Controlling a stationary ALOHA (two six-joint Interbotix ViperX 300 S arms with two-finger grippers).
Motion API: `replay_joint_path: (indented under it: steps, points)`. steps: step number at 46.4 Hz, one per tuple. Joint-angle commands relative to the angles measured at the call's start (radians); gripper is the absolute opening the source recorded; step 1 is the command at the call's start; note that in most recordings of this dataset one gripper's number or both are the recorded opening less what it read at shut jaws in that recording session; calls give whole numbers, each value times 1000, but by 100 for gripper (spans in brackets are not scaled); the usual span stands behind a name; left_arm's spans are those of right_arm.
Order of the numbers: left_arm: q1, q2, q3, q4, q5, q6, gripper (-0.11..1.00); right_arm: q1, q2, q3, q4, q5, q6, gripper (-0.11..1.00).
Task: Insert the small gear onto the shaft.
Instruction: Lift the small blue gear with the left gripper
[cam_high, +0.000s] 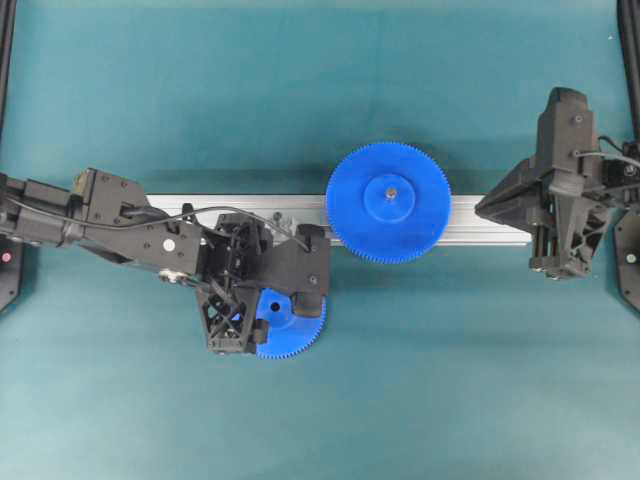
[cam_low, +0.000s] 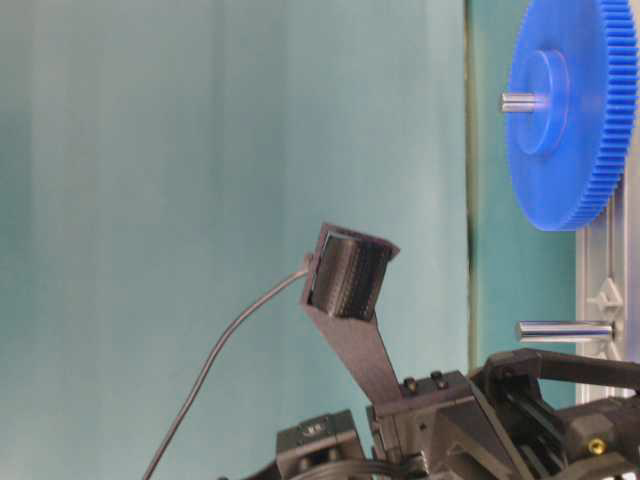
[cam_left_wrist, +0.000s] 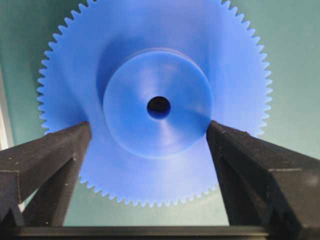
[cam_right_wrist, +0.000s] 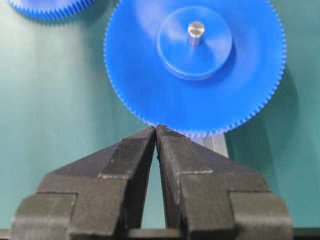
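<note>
**Left gripper poised over the small gear**

Nearest, the small gear (cam_high: 290, 325) lies flat on the mat. The left gripper (cam_left_wrist: 150, 145) hangs over it, jaws spread wide astride the hub, gripping nothing yet, set for a hub grasp. Beyond, on the rail (cam_high: 480, 220), the shaft (cam_low: 565, 331) stands bare beside the larger gear (cam_high: 388, 202). Far right, the right gripper (cam_right_wrist: 156, 131) is pinched closed, empty.

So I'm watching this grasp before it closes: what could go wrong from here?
1. The left hand is open astride the raised hub of the small gear. The fingers look to sit low on the hub, so the gear could tilt or slip on closing.
2. The free shaft stands close to the large gear on the rail. Teeth may clash during insertion.
3. The small centre hole leaves little margin for misalignment.
</note>
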Motion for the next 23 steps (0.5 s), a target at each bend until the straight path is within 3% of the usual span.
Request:
replay_joint_path:
  steps: [1,23]
  points:
    - [2,-8,-25,2,-3,-3,91,0,-5,-9,2,-9,9,22]
    - [-9,17,-71,2,8,-11,91,0,-5,-5,3,-12,9,22]
